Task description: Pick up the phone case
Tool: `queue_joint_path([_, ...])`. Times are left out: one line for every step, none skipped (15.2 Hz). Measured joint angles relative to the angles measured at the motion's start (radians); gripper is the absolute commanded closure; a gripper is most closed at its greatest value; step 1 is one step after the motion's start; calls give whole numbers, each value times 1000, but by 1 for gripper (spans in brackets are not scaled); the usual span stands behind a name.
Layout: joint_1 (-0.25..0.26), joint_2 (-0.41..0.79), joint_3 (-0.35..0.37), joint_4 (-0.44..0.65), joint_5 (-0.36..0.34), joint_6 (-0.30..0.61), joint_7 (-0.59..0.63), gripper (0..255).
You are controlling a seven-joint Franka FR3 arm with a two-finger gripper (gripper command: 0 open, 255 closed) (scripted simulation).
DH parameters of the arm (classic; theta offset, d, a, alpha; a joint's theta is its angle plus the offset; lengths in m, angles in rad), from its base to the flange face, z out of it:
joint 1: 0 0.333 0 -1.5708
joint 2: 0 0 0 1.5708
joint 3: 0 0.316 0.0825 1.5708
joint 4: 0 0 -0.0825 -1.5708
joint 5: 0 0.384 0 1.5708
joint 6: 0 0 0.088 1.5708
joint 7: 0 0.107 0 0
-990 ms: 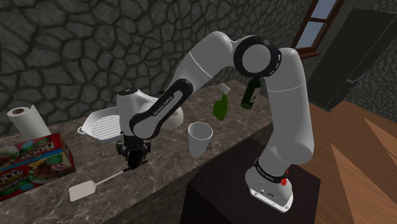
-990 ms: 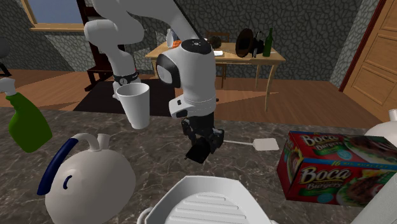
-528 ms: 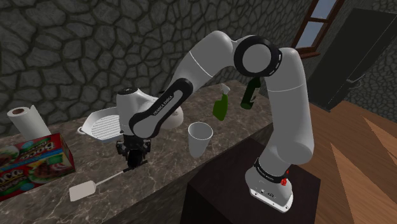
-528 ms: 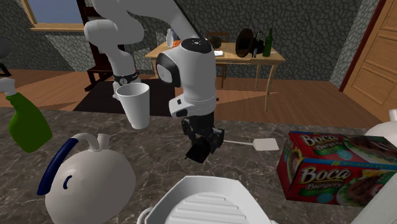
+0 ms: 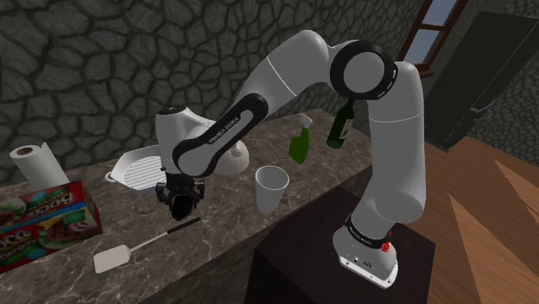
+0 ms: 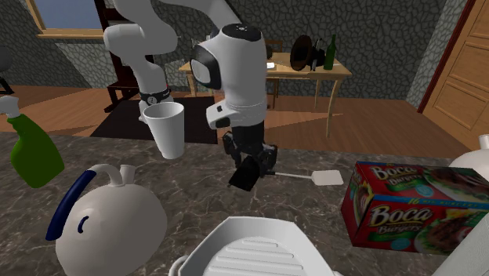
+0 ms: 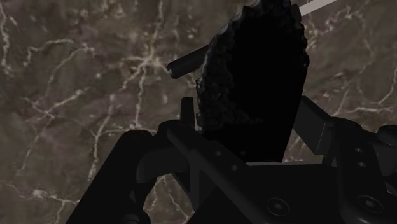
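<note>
A black phone case with a knobbly edge hangs tilted between the fingers of my gripper, which is shut on it. In the second exterior view the phone case sticks out below the gripper, just above the dark marble counter. From the shoulder view the gripper hovers over the counter, just above the black handle of a white spatula.
A white cup stands close to the gripper on the shoulder view's right, with a green spray bottle and a dark green bottle beyond. A white ridged pan, a Boca box and a paper roll sit nearby.
The arm has risen, taking the gripper and the black phone case up off the counter. The spatula's handle now shows below the gripper.
</note>
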Motion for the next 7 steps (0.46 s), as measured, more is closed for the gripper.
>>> queue_joint_path([-3, -10, 3, 2, 5, -12, -3, 255])
queue_joint_path([-4, -16, 5, 5, 7, -21, -4, 255])
queue_joint_path([-7, -29, 9, 3, 12, -30, -6, 255])
queue_joint_path([-9, -35, 11, 4, 15, -38, -8, 255])
queue_joint_path([-13, -48, 14, 3, 21, -49, -10, 255])
queue_joint_path([-14, -57, 17, 4, 25, -58, -11, 255])
queue_joint_path([-15, -61, 18, 9, 27, -67, -13, 255])
